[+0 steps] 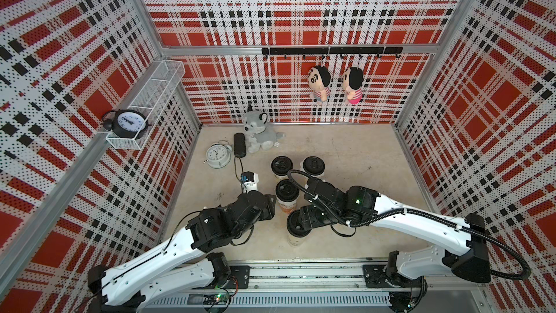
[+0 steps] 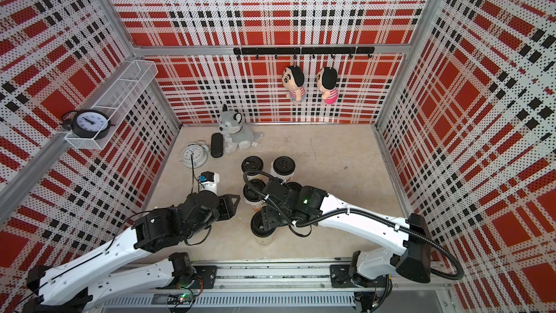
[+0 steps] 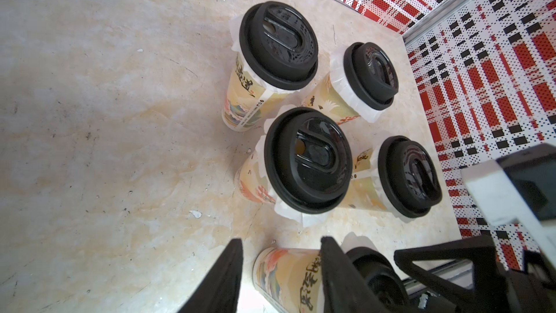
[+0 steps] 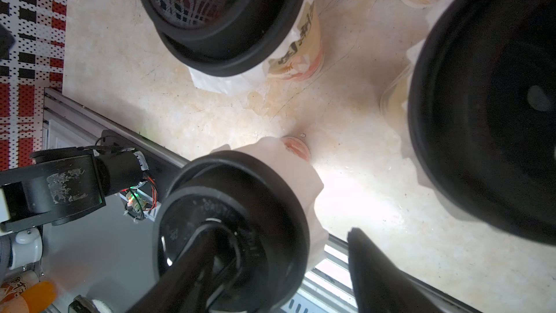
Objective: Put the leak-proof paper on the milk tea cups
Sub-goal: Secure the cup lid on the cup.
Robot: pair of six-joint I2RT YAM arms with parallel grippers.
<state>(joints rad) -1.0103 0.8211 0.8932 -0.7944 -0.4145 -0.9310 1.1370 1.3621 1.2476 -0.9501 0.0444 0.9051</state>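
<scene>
Your right gripper with jaws parted over the black lid of the front milk tea cup, leak-proof paper under that lid, your left gripper beside that cup, jaws apart, empty.

Two arms meet at mid-frame: in both top views the left arm stretches from the lower left of the frame toward the centre, its black wrist held low and nearly level, while the right arm comes in from the lower right, white forearm sloping leftward and wrist bent down. The wrist views show the left gripper with its two black fingers parted. The right gripper does the same, its jaws standing apart.
</scene>
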